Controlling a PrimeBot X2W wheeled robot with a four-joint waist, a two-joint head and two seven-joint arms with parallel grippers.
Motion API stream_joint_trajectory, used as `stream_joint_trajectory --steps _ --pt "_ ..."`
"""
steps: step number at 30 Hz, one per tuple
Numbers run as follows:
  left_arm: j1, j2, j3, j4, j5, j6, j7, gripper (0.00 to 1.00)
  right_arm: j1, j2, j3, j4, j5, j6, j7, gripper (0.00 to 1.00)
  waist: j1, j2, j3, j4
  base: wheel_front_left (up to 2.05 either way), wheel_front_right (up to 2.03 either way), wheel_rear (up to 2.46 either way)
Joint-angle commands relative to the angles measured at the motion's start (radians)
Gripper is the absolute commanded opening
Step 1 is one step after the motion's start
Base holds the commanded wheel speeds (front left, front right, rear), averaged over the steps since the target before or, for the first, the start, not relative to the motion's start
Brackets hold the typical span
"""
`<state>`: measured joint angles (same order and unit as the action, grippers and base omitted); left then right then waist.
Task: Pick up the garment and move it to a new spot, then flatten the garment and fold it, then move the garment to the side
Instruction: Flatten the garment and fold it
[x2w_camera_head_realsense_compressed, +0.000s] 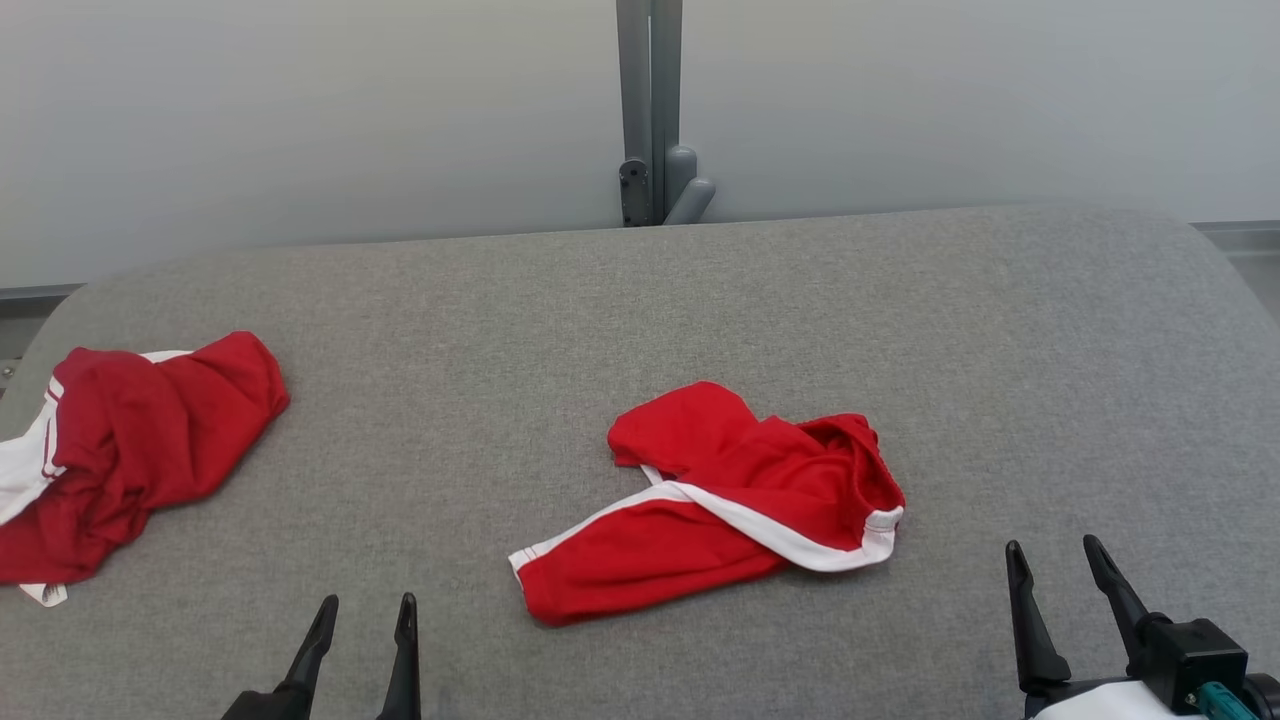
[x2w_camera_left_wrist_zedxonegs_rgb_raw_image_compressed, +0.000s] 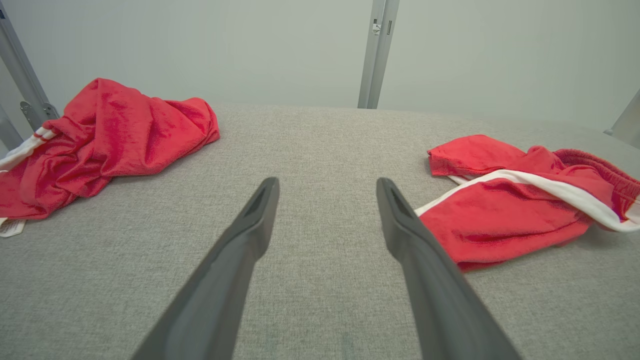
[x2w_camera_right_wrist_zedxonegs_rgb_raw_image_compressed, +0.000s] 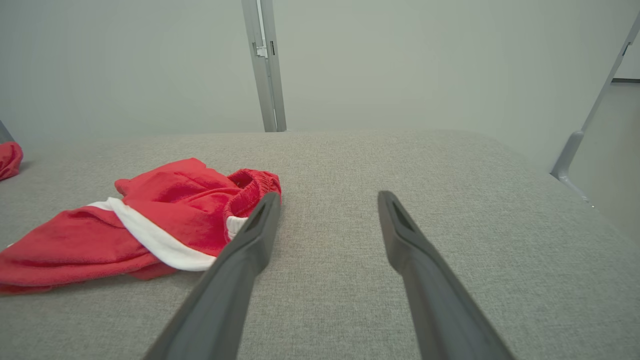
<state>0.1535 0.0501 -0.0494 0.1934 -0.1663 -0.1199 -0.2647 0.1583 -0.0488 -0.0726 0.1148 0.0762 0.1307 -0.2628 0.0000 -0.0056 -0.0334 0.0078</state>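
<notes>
Pickup not yet begun: the crumpled red shorts (x2w_camera_head_realsense_compressed: 720, 500) lie mid-frame on the grey table (x2w_camera_head_realsense_compressed: 700, 300), left gripper (x2w_camera_head_realsense_compressed: 369, 600) and right gripper (x2w_camera_head_realsense_compressed: 1053, 545) both wide open and empty at the bottom, so I'd say a reach-and-pinch comes next.

One garment (x2w_camera_head_realsense_compressed: 720, 500) is lying at centre of tabletop (x2w_camera_head_realsense_compressed: 640, 320); second garment (x2w_camera_head_realsense_compressed: 130, 450) is lying well apart at left edge; post (x2w_camera_head_realsense_compressed: 650, 100) is standing behind.

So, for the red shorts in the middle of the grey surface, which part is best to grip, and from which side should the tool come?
Probably the waistband at the right end of the red shorts, approached from the near right by the open right tool. There the elastic edge bunches into a raised rim close to that tool, while the rest lies flatter.
</notes>
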Motion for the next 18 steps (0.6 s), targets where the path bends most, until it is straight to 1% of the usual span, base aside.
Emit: stream_joint_trajectory --steps 1,7,11,14,18 --pt "-0.011 0.001 -0.001 -0.002 -0.001 0.003 0.001 1.00 0.002 -0.003 0.001 0.001 0.004 0.000 -0.003 1.00 0.0000 0.0056 0.001 0.001 0.00 0.00 0.00" --pt "-0.013 0.001 -0.005 0.000 -0.004 0.007 0.001 1.00 -0.007 -0.003 0.006 0.004 -0.011 0.000 -0.003 1.00 0.0000 0.0056 0.004 0.001 0.00 0.00 0.00" --pt "-0.019 0.001 -0.013 0.005 -0.018 0.006 0.001 1.00 -0.027 -0.010 0.036 -0.006 -0.029 0.000 -0.003 1.00 0.0000 0.0056 0.009 -0.006 0.00 0.00 0.00" --pt "-0.035 0.001 -0.036 0.036 -0.030 0.003 0.001 1.00 -0.045 -0.044 0.089 0.004 -0.039 0.000 -0.003 1.00 0.0000 0.0056 0.013 -0.011 0.00 0.00 0.00" --pt "-0.084 0.001 -0.074 0.111 -0.029 -0.001 0.021 1.00 -0.099 -0.130 0.202 0.066 -0.050 0.000 -0.003 1.00 0.0000 0.0056 0.024 -0.019 0.00 0.00 0.00"
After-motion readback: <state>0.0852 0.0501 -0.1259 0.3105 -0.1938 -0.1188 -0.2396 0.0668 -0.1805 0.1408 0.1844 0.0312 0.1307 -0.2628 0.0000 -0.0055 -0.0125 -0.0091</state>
